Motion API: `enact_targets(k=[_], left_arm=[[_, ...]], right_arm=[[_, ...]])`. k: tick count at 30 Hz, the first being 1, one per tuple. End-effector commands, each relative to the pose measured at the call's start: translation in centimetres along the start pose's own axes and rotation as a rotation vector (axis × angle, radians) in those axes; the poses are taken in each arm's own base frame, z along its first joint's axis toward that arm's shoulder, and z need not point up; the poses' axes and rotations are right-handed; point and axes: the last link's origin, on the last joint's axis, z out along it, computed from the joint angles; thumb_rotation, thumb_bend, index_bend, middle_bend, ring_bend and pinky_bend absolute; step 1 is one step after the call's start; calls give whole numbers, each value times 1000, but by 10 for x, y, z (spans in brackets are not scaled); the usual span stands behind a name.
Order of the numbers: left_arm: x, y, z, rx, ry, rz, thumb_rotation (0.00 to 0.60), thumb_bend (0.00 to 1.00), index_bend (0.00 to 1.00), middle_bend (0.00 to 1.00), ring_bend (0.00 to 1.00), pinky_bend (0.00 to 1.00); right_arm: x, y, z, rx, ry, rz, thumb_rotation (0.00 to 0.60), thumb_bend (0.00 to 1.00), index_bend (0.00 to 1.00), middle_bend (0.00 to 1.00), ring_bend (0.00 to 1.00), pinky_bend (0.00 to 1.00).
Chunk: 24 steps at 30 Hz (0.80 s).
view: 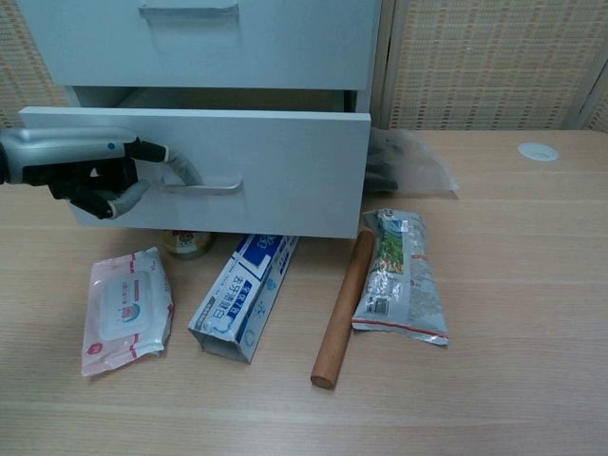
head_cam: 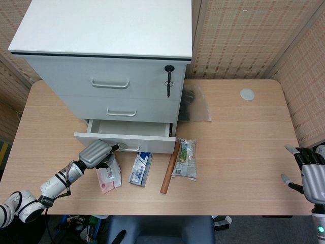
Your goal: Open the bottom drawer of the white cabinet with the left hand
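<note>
Chest view puts the left hand [view: 90,176] at the left end of the bottom drawer [view: 275,171], one of its fingers [view: 176,163] hooked behind the metal handle [view: 201,185] while the others curl in below the palm. That counts as a hold on the handle, though the contact behind the bar is partly hidden, so the hook looks shallow rather than certain. The drawer front stands proud of the white cabinet [head_cam: 109,30], with a dark gap showing above its top edge; from the head view the drawer [head_cam: 127,137] is part way out and its pale inside floor is visible.

The handle's long axis runs left to right across the drawer front, and the drawer travels toward the near edge of the tabletop [head_cam: 238,168]. The left hand [head_cam: 95,152] sits on the near-left side of the handle, so any further pull should go straight toward the near edge, square to the bar, or the hooked finger may slide along it.

The drawer front overhangs the far ends of the toothpaste box [view: 249,293] and the small round tin [view: 187,241], and the rolling pin [view: 344,306] lies just beside its right corner. The right hand [head_cam: 311,175] hangs well apart at the near right, fingers spread and holding nothing.
</note>
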Motion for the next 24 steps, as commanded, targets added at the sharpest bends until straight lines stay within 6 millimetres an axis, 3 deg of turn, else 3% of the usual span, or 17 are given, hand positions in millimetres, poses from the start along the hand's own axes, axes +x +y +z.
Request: enact_targets(k=[1,24], left_arm=[[-2,1,-6,1,3,-1,600,736,233,951,977,1000],[-16,15,-37,17,21,-3,600,736,229,951,977,1000]], right_arm=[[0,0,0,0,0,-1,600,149,203,262,187,244],[0,1,-4,-7,5,3,600,148,203,262,187,244]])
